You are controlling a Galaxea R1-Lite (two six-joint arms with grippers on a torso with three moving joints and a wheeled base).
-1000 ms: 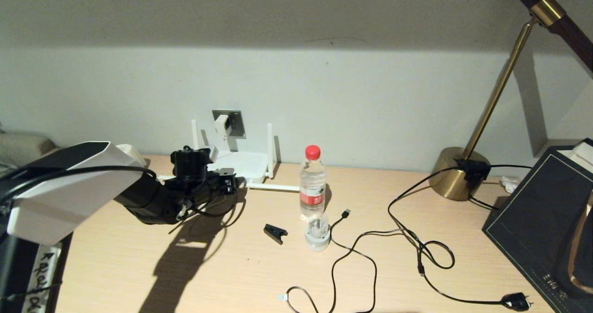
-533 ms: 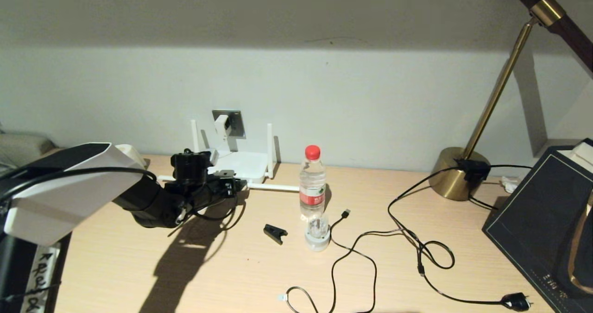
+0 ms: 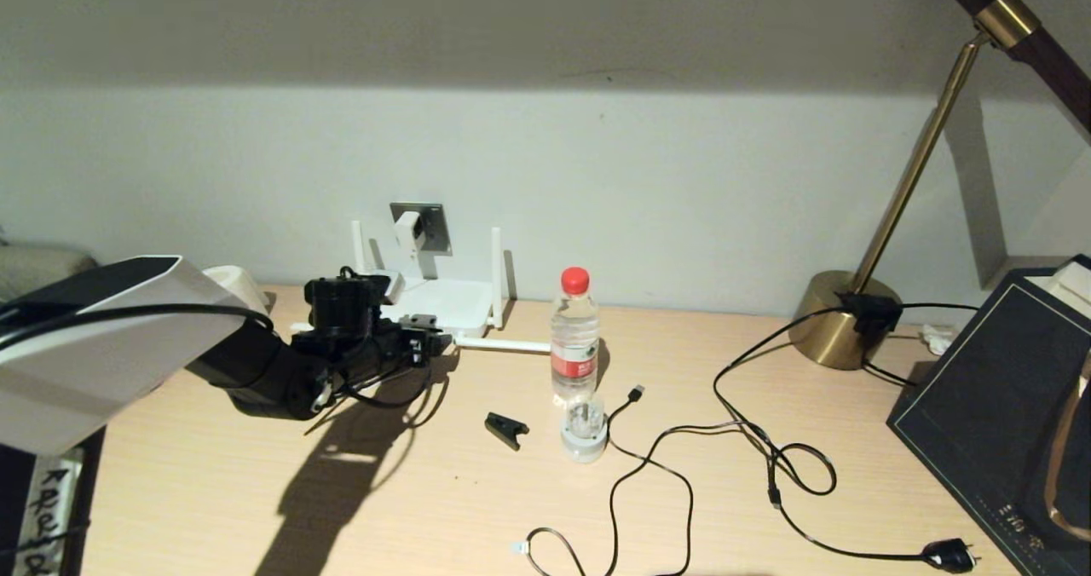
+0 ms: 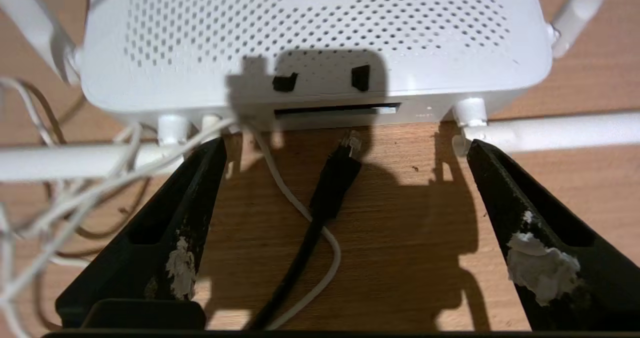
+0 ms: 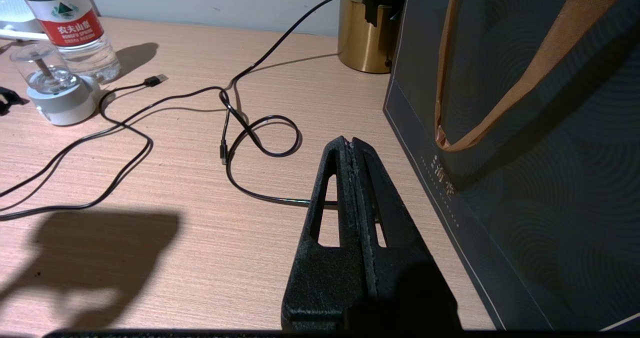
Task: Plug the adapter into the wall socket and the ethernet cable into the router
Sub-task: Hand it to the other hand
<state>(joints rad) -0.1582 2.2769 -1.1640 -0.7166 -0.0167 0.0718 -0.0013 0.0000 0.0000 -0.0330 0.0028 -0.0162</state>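
The white router [image 3: 447, 302] lies flat against the wall, below the grey wall socket [image 3: 436, 222]. The white adapter [image 3: 409, 231] sits on the socket's face. My left gripper [image 3: 422, 343] hovers low at the router's front edge, open and holding nothing. In the left wrist view its jaws [image 4: 345, 148] stand wide apart. Between them the black ethernet cable [image 4: 325, 198] lies loose on the desk. Its clear tip [image 4: 352, 142] points at the router [image 4: 320, 28] and stops just short of the port edge. A thin white cord [image 4: 300, 208] crosses under it. My right gripper [image 5: 350, 140] is shut, empty, over the desk beside a dark bag.
A water bottle [image 3: 574, 333], a small clear-domed white gadget [image 3: 585, 427] and a black clip [image 3: 506, 427] stand right of the router. A thin black USB cable [image 3: 682, 448] and lamp cord loop across the desk. The brass lamp base [image 3: 844, 320] and dark bag [image 3: 997, 397] fill the right.
My left arm has drawn back a little to the left and lower, with its gripper staying at the router's front edge. Nothing else on the desk has moved.
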